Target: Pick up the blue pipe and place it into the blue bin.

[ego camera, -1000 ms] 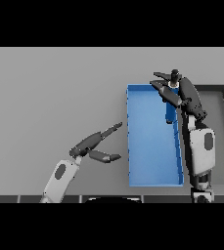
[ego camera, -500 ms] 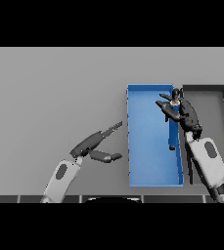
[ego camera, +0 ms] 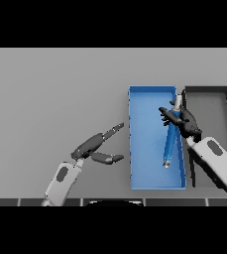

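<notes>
So the whole scene sits on a plain grey bench (ego camera: pixel 50 84), flat and even in tone, and it fills the view from the far edge almost to the near edge. Of the room beyond it, just a strip of dark floor tiles shows past the near edge.

The blue bin (ego camera: pixel 135 144) is a long, shallow rectangular tray right of centre, running near to far. Just beside it on the right, pretty much edge to edge, is a dark grey bin (ego camera: pixel 211 101) of similar shape that runs off the right side of the view.

The blue pipe (ego camera: pixel 170 141) is still in the right hand, over the blue bin's right wall, lengthwise and slightly tilted, with a pale tip at the far end and a lighter tip at the near end.

The right hand (ego camera: pixel 182 121) holds the far half of the pipe at the bin's right wall, fingers curled round it.

The left hand (ego camera: pixel 92 146) is on the bench left of the blue bin, fingers straight and pointing toward the bin, thumb spread out below them, holding nothing.
</notes>
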